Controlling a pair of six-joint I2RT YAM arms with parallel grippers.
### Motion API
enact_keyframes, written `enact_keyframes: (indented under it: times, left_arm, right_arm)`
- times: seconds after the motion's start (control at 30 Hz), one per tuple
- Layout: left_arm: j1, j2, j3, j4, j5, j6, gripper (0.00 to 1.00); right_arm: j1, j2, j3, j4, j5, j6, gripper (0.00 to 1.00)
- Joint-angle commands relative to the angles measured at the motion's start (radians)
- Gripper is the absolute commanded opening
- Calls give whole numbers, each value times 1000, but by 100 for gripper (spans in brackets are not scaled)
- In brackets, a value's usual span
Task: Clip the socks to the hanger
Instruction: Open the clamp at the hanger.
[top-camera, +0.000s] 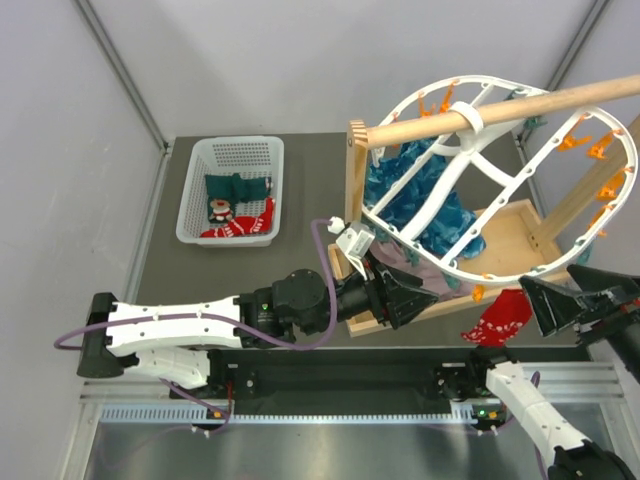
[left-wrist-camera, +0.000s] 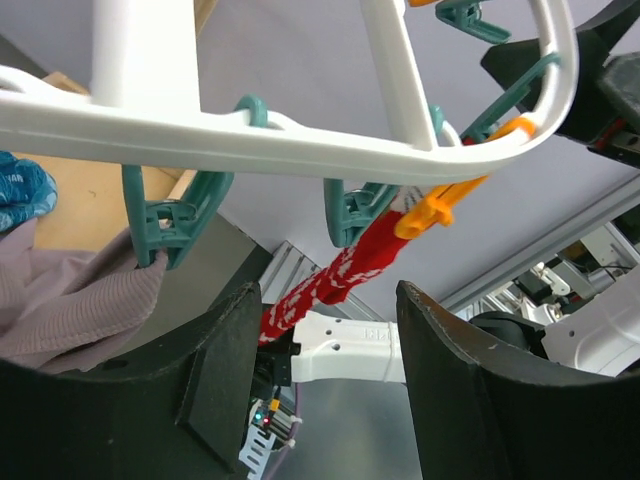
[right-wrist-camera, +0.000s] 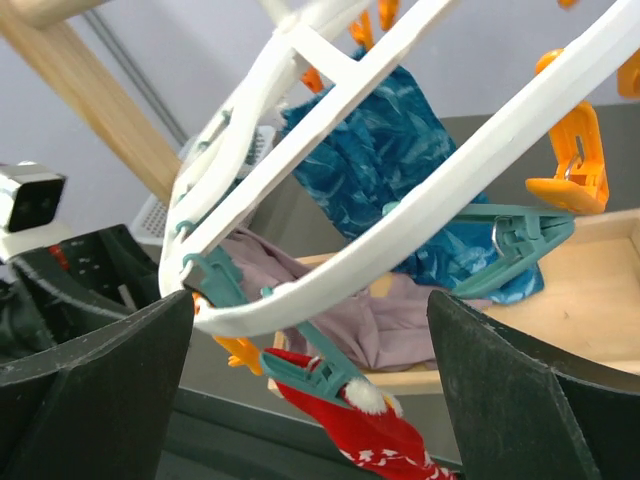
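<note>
Left pincer (left-wrist-camera: 330, 300) first: its two black fingers stand apart with nothing clamped between them, pointing level to the right, by the near rim of the large white plastic oval drying hanger (left-wrist-camera: 300, 140). My right pincer (right-wrist-camera: 310, 300) is likewise spread wide and empty, close under the same rim from the other side.

Between the two, a red sock with white pattern (right-wrist-camera: 370, 435) hangs from the near edge of the rim, caught at its top by a teal plastic clip (right-wrist-camera: 310, 370). In my left wrist view it dangles just beyond my fingers, beside a small orange plastic clip (left-wrist-camera: 440, 205).

A little further along the rim, a second teal clip (left-wrist-camera: 170, 215) holds a mauve-grey ribbed cloth (left-wrist-camera: 70, 300), which droops behind my left pincer. Behind that, a teal-blue patterned cloth (right-wrist-camera: 390, 170) hangs inside the frame, under the curved crossbars.

The hanger's top hook sits over the round light wooden rod (top-camera: 540, 103) of a wooden stand, and the stand's flat wooden tray (top-camera: 510, 235) lies beneath the cloths.

Farthest off, well apart on the left side of the dark grey table (top-camera: 180, 270), stands a white perforated plastic basket (top-camera: 232, 150). In it lie a dark green sock (top-camera: 235, 187), another red sock with white pattern (top-camera: 240, 225), and a small Santa-like figure (top-camera: 220, 210) between them; I cannot tell which sock it belongs to.
</note>
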Motion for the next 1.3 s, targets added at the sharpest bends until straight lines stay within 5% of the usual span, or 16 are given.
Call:
enact_keyframes:
  times: [0.0,0.37,0.7,1.0,1.27]
  left_arm:
    - [-4,-15,-1,16,-19,22,61]
    - [-4,-29,52,39,-61,-1,63]
    - [-6,-129,-41,140,106,-111,42]
    - [-7,-305,-69,47,116,-88,53]
    - [-7,-172,81,53,479,-85,50]
  right_arm:
    - [12,14,40,-140,-108,-16,97]
    - [26,-69,-197,-137,-67,117,100]
    - [38,-32,64,-139,39,76,99]
    - [46,-46,-28,-15,-290,-27,85]
    - [44,-25,-23,25,-409,-76,76]
